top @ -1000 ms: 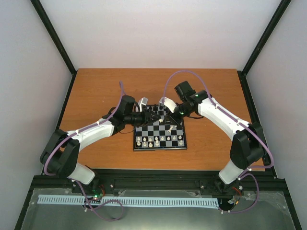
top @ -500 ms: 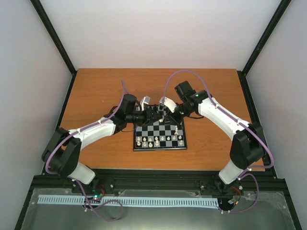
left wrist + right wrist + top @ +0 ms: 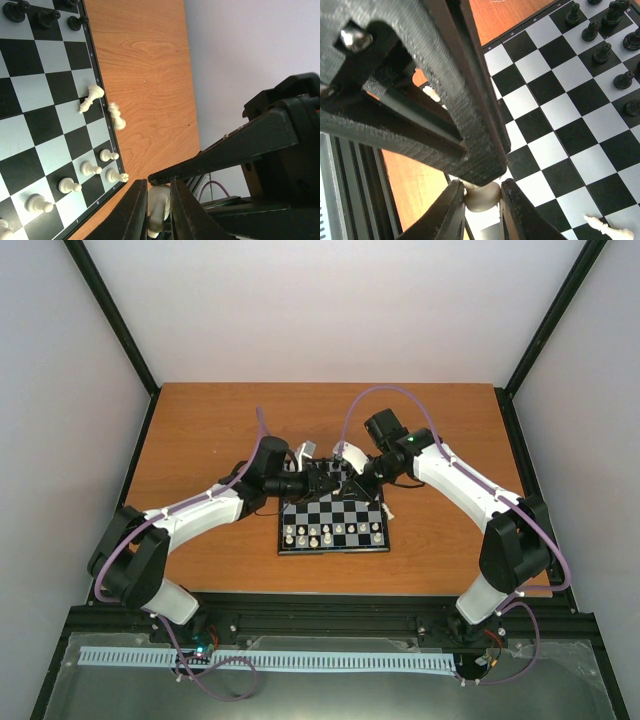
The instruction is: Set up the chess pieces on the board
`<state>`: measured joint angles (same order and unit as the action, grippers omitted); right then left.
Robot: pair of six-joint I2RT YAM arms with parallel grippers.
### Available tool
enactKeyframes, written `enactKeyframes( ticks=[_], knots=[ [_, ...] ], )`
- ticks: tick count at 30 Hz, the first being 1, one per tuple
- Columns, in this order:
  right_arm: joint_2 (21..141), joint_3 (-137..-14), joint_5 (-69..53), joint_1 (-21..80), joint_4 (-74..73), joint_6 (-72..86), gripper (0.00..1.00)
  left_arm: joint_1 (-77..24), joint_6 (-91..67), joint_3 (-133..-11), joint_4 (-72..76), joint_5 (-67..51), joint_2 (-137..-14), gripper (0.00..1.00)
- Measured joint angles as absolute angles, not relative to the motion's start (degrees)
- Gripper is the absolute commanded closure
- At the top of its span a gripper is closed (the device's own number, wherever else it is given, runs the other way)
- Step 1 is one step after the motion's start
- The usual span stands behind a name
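Observation:
The board (image 3: 333, 521) lies mid-table, with a row of cream-white chess pieces (image 3: 330, 533) along its near edge. Black pieces (image 3: 605, 50) stand along the far edge. My left gripper (image 3: 318, 479) and right gripper (image 3: 341, 480) meet tip to tip over the board's far half. In the left wrist view my left gripper (image 3: 159, 192) is shut on a cream-white piece (image 3: 159, 210). In the right wrist view my right gripper (image 3: 481, 192) is shut on a cream-white piece (image 3: 481, 196), apparently the same one. One white piece (image 3: 90, 97) lies tipped on the board. Another (image 3: 116, 116) is blurred at its rim.
The wooden table (image 3: 200, 430) has a black frame along its sides and grey walls around it. Both arms angle in from the near corners and cover the board's far rows in the top view. A loose white piece (image 3: 386, 513) is at the board's right rim.
A loose white piece has moved rightward across the board to its right rim. My left gripper has shifted slightly toward the right gripper. Both stay closed together.

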<state>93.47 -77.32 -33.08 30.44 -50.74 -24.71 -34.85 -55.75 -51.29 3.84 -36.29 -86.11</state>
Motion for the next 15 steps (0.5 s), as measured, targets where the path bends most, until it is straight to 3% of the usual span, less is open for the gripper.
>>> enactKeyframes(
  ticks=[3, 8, 15],
  knots=[
    [93.47, -77.32, -33.08, 30.39, -50.52, -24.23, 0.79, -35.46, -55.68, -51.40, 2.92, -35.70, -86.11, 0.93],
    [93.47, -77.32, -33.08, 30.39, -50.06, -23.66, 0.67, -36.18, -55.05, -52.56, 1.41, -34.37, -86.11, 0.99],
    [92.05, -77.06, -32.97, 26.83, -50.09, -24.69, 0.50, -37.23, -51.20, -55.05, -3.40, -31.00, -86.11, 0.99]
  ],
)
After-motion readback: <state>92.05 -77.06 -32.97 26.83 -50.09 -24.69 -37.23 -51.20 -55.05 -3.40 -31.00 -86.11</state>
